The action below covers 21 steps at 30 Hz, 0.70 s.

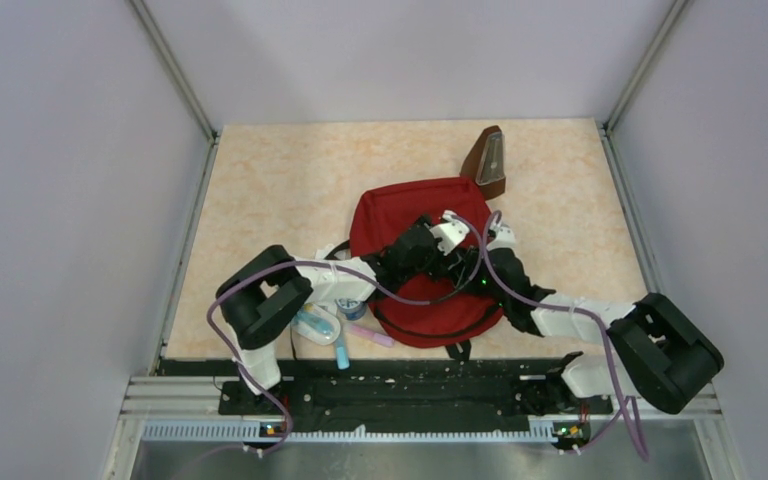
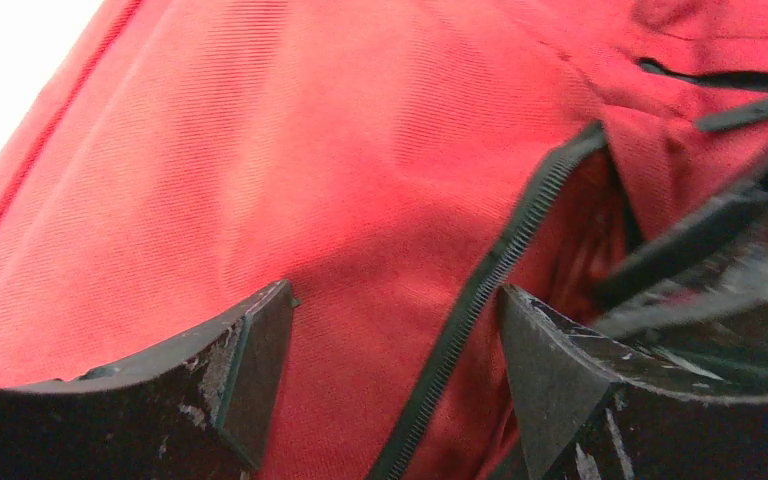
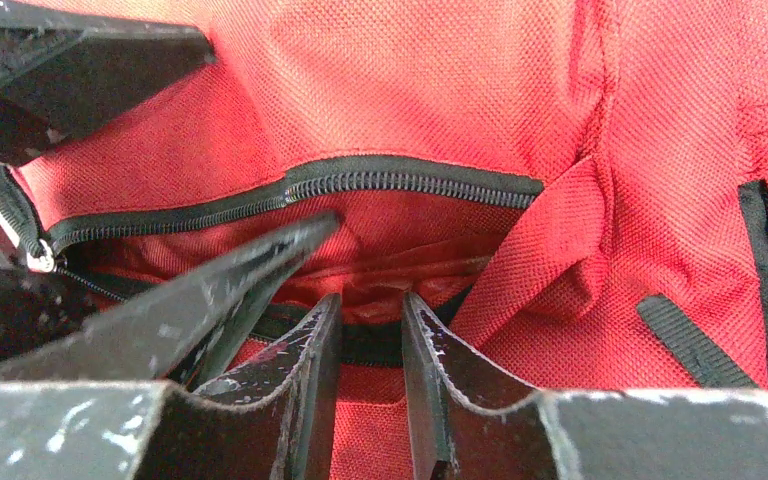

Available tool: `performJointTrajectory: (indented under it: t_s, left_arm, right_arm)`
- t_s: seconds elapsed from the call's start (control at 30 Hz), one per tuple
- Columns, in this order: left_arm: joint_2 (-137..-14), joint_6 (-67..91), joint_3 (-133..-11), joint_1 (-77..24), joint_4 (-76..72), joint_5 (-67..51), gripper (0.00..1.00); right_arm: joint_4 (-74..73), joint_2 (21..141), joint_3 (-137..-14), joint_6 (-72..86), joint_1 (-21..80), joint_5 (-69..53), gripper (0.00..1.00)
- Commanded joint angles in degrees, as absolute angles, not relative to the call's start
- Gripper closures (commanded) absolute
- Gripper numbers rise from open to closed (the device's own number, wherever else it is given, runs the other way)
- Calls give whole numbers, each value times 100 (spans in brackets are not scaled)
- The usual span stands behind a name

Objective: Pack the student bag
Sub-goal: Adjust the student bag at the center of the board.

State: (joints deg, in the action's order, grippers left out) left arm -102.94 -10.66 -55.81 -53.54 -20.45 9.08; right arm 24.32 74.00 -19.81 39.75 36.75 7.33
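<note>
The student bag (image 1: 410, 215), red with black zips, lies in the middle of the table with both arms reaching over it. In the left wrist view my left gripper (image 2: 392, 292) stands open just above the bag's red fabric (image 2: 290, 170). A black zipper line (image 2: 505, 250) runs between its fingers, which hold nothing. My right gripper (image 3: 371, 297) is nearly closed, pinching the near lip of the bag's unzipped opening (image 3: 400, 225). One left finger (image 3: 190, 300) lies at the mouth of that opening beside it. The inside of the bag is red and partly visible.
A brown pyramid metronome (image 1: 487, 160) stands just behind the bag. Loose stationery lies by the left arm at the near edge: a blue pen (image 1: 342, 352), a pink pen (image 1: 372, 335) and a tape roll (image 1: 353, 308). Grey walls enclose the table.
</note>
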Motion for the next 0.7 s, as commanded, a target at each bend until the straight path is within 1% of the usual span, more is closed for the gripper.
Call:
performJointTrajectory:
  t_s: [0.0,0.07,0.17,0.23,0.3,0.37,0.4,0.57,0.67]
  left_arm:
    - [-10568,-1138,-5688,-5406,-2968,2481,20]
    - [-10643,-1207,-5714,-5406,-3181,3037,21]
    - [-10614,-1392,-5703,-5401,-3637,3721,27]
    - [-10485,-1538,-5652,-5406,-3913,3849,31]
    - [-10327,-1649,-5655,-5405,-4098,3856,39]
    - [-10175,-1726,-5715,-5401,-4165,3805,46]
    - [-10091,-1762,-5761,-5397,-4127,3755,48]
    - [-9782,-1669,-5870,-5392,-3732,2995,49]
    - [-9742,-1530,-5977,-5359,-3235,2491,49]
  right_arm:
    - [2241,7250,-1848,4039,3745,675,72]
    - [2240,7210,-1813,4042,3752,692,72]
    - [2207,7151,-1764,4077,3750,750,72]
    - [2169,7141,-1749,4089,3748,771,72]
    - [2066,7136,-1783,4049,3752,794,72]
    - [1985,7137,-1825,4023,3747,848,72]
    - [1956,7137,-1828,4012,3752,878,72]
    - [1931,7175,-1857,3982,3745,945,72]
    - [1902,7117,-1876,4001,3750,872,72]
